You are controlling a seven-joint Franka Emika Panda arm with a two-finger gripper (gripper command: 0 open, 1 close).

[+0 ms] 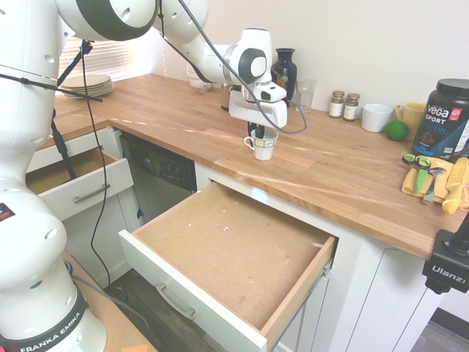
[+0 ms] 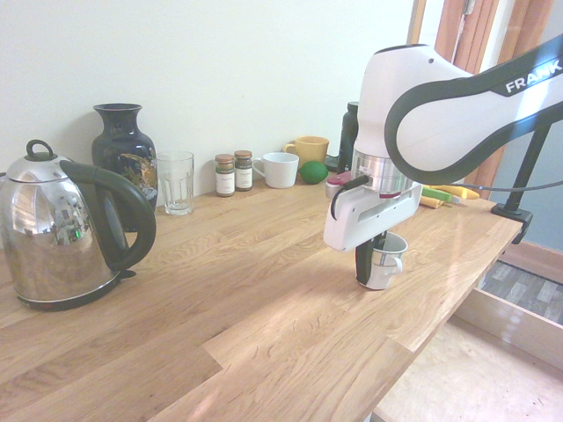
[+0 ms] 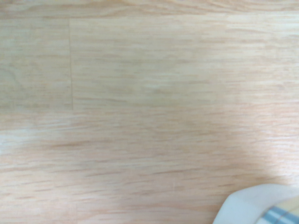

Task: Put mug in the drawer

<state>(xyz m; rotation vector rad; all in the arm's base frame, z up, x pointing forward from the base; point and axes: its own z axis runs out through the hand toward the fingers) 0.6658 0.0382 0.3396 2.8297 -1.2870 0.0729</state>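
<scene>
Your jaws (image 1: 258,136) sit at the mug (image 1: 264,144), one dark finger (image 2: 364,260) down against its wall on the near side in the second exterior view; the jaws are all but shut, and they look closed on the rim; judged a grip, not proven.

The mug stands upright on the tabletop (image 1: 344,172), or is barely lifted (contact not clear), near the front edge; its loop handle faces out toward that edge; in the wrist view only a white curved edge of it (image 3: 252,205) shows over bare wood.

Key relation: the drawer (image 1: 227,253) lies open directly in front of and below the mug, pulled well out, wood bottom bare; the coming move is judged a lift, a short carry out past the tabletop edge, then a descent into the drawer.

In the way: little; the drawer's back edge and the tabletop lip must be cleared before lowering. The smaller drawer (image 1: 77,180) is open well off to the side; do not confuse it. Vase (image 1: 284,73), glass (image 1: 305,95), spice jars (image 1: 344,105), wider white mug (image 1: 377,117) and kettle (image 2: 57,229) stand behind, well apart from the path.
</scene>
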